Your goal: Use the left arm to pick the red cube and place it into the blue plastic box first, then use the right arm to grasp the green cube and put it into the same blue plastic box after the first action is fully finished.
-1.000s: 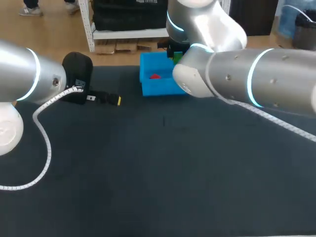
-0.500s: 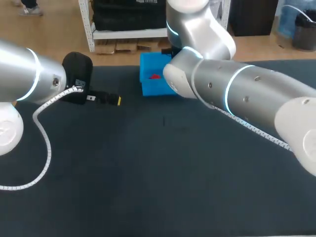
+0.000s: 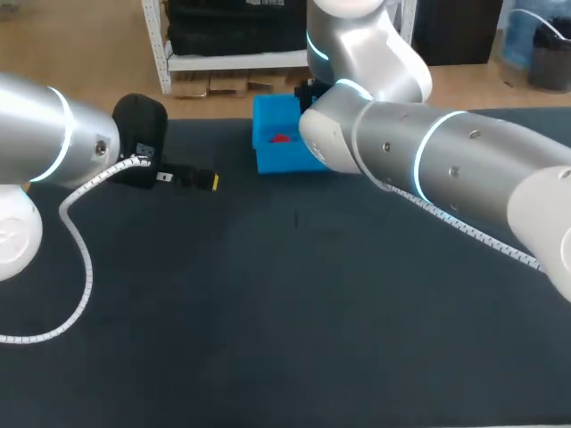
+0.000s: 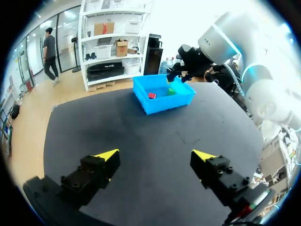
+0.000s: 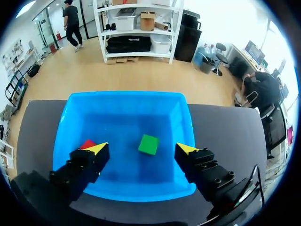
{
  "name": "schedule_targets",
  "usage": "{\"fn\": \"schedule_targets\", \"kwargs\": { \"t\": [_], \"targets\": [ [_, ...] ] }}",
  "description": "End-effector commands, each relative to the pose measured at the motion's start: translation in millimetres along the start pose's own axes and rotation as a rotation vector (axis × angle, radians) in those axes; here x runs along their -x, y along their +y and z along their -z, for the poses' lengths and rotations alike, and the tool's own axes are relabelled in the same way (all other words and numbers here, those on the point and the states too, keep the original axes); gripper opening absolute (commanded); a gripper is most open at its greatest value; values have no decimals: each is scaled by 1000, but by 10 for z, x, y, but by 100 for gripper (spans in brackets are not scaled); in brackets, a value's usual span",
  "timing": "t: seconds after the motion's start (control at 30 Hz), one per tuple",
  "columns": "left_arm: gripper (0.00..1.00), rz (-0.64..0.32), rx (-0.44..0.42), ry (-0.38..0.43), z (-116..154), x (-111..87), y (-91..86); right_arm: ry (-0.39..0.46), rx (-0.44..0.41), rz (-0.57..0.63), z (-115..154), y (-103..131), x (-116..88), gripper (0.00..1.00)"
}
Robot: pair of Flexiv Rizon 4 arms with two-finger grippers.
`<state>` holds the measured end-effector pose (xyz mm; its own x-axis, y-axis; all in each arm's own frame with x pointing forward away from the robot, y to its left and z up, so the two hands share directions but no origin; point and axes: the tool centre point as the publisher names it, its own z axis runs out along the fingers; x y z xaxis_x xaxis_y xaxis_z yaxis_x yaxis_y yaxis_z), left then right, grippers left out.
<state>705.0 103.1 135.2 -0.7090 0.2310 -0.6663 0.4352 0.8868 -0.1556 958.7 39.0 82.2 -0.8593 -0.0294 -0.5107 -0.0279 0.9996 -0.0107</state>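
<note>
The green cube [image 5: 148,144] and red cube [image 5: 87,143] both lie inside the box [image 5: 124,95]. The right gripper [image 5: 142,149] hangs above the box, fingers spread and empty; the left gripper [image 4: 156,155], well away from it, also gapes. The cubes look light and rigid (pinch opposite flat faces).

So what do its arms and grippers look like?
The left arm and right arm are thick silver tubes with glowing blue rings and a white coiled cable. The left gripper and right gripper have black blocky fingers with yellow tips.
</note>
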Motion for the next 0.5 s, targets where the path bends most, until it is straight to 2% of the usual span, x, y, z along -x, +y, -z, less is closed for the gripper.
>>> {"fn": "schedule_targets", "kwargs": {
  "t": [0.03,0.23,0.3,0.5],
  "targets": [
    [100,-2,-11,-2,-5,1,24,9,-7,3,200,-63,-45,100],
    [100,-2,-11,-2,-5,1,24,28,-60,16,449,-214,-221,100],
    [100,-2,-11,-2,-5,1,24,32,-54,30,522,-255,-303,100],
    [100,-2,-11,-2,-5,1,24,32,-54,30,522,-255,-303,100]
  ]
}}
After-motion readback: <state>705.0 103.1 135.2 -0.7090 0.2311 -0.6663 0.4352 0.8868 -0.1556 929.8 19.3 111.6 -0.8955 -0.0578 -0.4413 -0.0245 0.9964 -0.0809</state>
